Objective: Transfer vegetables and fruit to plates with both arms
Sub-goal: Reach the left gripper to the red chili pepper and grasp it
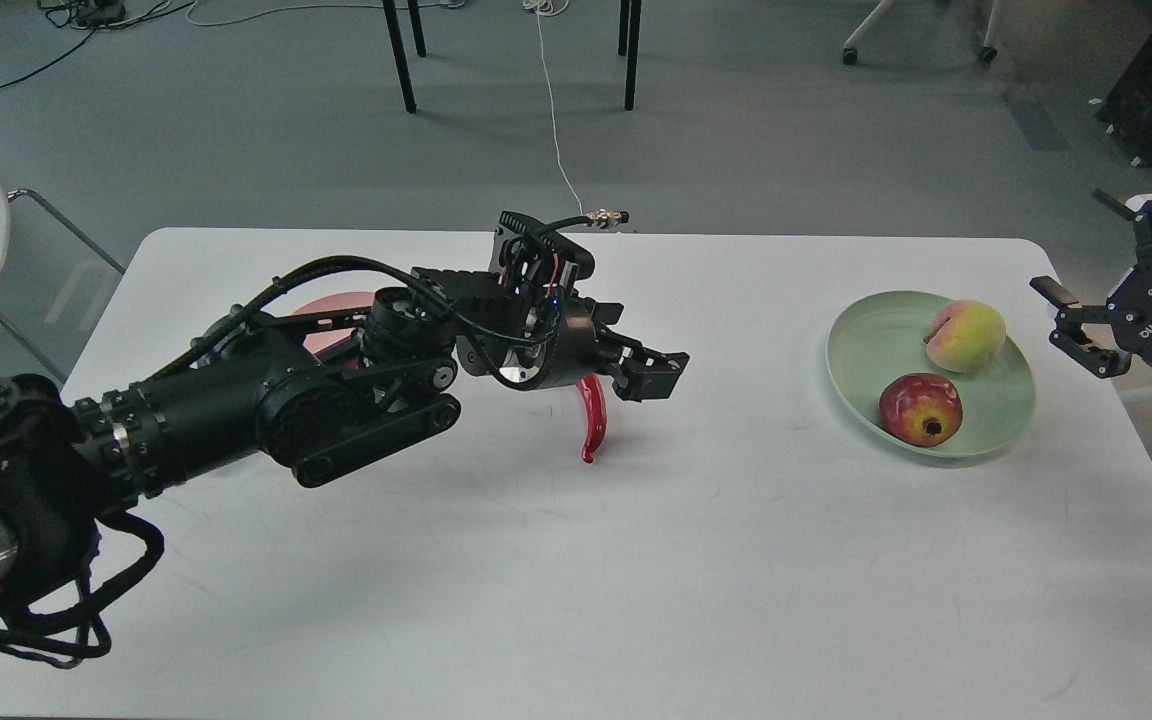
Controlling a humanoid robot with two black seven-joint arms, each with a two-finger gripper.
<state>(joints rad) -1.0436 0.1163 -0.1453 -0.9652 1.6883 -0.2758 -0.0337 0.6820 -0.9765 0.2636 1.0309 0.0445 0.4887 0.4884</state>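
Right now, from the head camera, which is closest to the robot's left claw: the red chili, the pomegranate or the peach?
From the left gripper, nearest first:
1. Red chili: just below and behind the gripper, mid-table.
2. Pomegranate: to the right, on the near side of the green plate.
3. Peach: farther right, on the plate's far side.

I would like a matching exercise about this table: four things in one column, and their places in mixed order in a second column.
Things:
1. peach
2. pomegranate
3. red chili pepper
4. pink plate

Places:
A. mostly hidden behind the left arm
B. far side of the green plate
C. on the table under the left pincer
D. near side of the green plate

Pairs: 1-B, 2-D, 3-C, 4-A
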